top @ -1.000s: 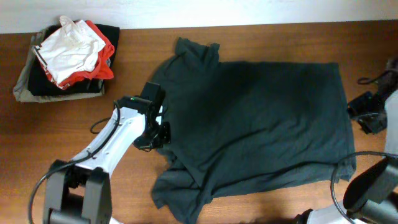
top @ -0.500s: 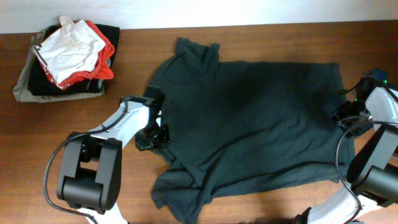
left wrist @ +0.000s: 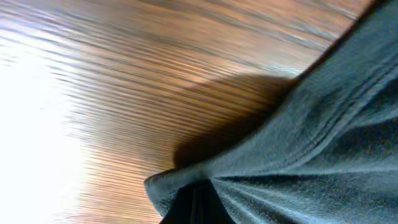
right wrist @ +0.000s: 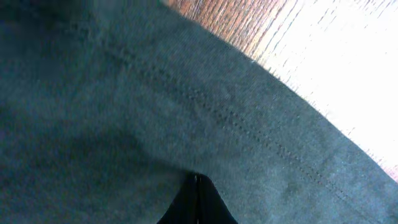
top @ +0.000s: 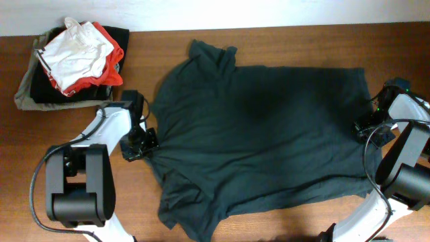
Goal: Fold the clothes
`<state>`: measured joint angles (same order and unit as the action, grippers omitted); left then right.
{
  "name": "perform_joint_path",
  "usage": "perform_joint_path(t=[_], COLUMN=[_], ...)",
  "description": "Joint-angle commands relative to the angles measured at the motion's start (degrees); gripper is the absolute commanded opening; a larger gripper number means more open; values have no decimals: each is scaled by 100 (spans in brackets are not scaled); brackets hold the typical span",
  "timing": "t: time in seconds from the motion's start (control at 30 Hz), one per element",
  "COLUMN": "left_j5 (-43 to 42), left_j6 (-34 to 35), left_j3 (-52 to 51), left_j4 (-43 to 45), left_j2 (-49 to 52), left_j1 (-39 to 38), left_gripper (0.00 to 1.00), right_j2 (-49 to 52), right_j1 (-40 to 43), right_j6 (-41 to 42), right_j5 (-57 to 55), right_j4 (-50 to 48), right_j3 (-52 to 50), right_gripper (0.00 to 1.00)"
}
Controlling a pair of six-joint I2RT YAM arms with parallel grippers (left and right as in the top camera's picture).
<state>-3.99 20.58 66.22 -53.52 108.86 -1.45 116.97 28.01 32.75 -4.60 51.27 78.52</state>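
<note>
Overhead, fingers (top: 140,142) clamp opposite T-shirt (top: 269,134) edges

The left arm (top: 107,131) is seen at eight o'clock in the overhead view. A slender white link is carried on bulky matte-black cylindrical joint housings (top: 74,185), and a thin black cable (top: 37,188) is looped along the outer side. The left gripper (top: 139,142) is finished in black. At four o'clock the right arm (top: 405,107) is built alike, with a white shell over black housings, and another black cable (top: 365,161) is curved beside it. A small green light (top: 405,86) is shown near its wrist. The right gripper (top: 371,131) is black too. In each wrist view the fingertips (left wrist: 186,208) (right wrist: 186,211) are seen at six o'clock as a dark, narrow wedge.
</note>
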Motion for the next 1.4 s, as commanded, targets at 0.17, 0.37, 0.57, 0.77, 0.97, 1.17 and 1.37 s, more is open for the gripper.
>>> perform_joint_path(t=[0.17, 0.37, 0.57, 0.77, 0.97, 1.17, 1.37], left_j5=[487, 472, 219, -973, -863, -826, -546], left_j6=[-87, -90, -96, -610, -605, -605, -612], left_j3=[111, 1080, 2575, 3117, 3117, 3117, 3117], left_j4=[-68, -389, -986, -258, 315, 907, 1580], left_j2=[85, 79, -2, 26, 584, 1604, 1853], left_j1=[1108, 1414, 1097, 98, -717, -857, -721], left_gripper=[8, 4, 4, 14, 14, 1, 1], right_j2=[280, 275, 199, 197, 201, 212, 413], right_j1=[-31, -31, -26, -92, -579, -1137, -1235], right_j6=[-4, -286, -365, -1351, -1609, -1582, -1585], right_j5=[-52, -52, -48, 1650, 1722, 850, 817], right_j4=[-267, -540, 208, 780, 306, -404, -811], right_j3=[-35, 66, 802, 1661, 1668, 1665, 1663], right_gripper=[4, 4, 4, 50, 48, 4, 4])
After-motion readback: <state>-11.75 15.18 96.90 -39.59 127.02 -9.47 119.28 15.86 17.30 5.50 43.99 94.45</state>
